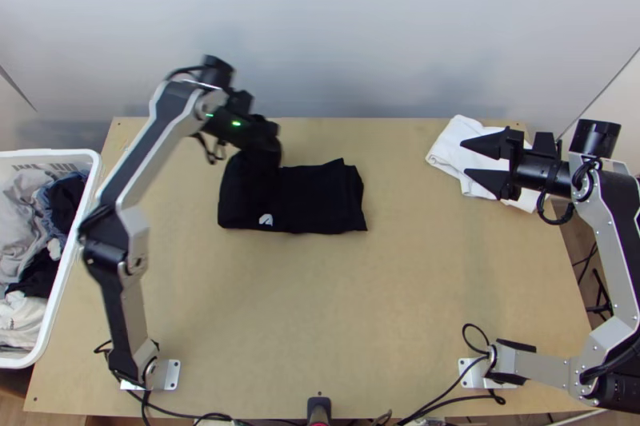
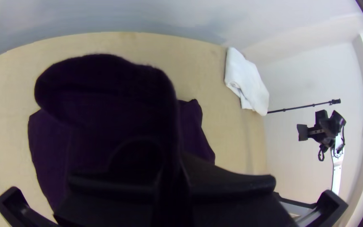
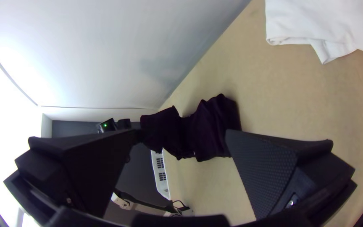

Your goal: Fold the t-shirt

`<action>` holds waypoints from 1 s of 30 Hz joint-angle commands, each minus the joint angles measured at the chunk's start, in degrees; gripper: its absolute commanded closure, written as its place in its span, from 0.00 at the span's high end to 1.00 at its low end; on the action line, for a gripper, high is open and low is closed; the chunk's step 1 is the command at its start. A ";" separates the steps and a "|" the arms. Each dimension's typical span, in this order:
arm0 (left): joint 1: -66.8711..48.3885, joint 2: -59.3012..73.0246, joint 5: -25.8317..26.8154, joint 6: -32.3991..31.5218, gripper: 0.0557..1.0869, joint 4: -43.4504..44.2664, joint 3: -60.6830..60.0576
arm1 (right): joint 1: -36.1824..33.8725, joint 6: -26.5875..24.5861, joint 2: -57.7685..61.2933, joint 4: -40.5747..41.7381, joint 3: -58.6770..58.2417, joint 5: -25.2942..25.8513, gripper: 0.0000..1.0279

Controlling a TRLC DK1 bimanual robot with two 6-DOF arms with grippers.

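Note:
The black t-shirt (image 1: 316, 201) lies as a folded bundle left of the table's middle, a small white mark near its front edge. My left gripper (image 1: 268, 137) is over its back left part, shut on the cloth, which is lifted there and hangs down. In the left wrist view the left gripper (image 2: 171, 185) has the raised dark cloth (image 2: 106, 101) between its fingers. At the right, my right gripper (image 1: 480, 162) stands open above a white cloth, nothing between its fingers. The right wrist view shows the right gripper (image 3: 181, 147) spread wide, with the t-shirt (image 3: 215, 126) farther off.
A folded white cloth (image 1: 456, 156) lies at the table's back right corner. The white basket (image 1: 90, 186) of mixed clothes stands beyond the left edge. Bare wood (image 1: 320, 298) stretches in front of the t-shirt. A wall rises behind the table.

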 commanded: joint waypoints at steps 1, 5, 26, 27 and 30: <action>-7.05 6.60 -1.61 -2.92 0.04 2.18 3.83 | -0.67 -0.12 -0.21 0.88 -0.48 0.09 0.96; -10.12 8.44 -2.05 -3.54 0.03 3.50 4.10 | -0.67 -0.12 -0.21 1.32 -0.83 0.09 0.96; -19.70 6.25 -1.26 -6.26 0.96 8.24 9.72 | 13.75 -6.80 9.81 3.95 -5.23 21.01 0.96; -19.35 5.10 -1.26 -6.26 0.96 8.51 9.72 | 15.77 -7.94 10.42 4.04 -5.32 24.43 0.96; -17.33 2.11 -1.26 -6.35 0.96 8.77 9.81 | 21.04 -9.26 12.00 5.54 -4.96 30.41 0.96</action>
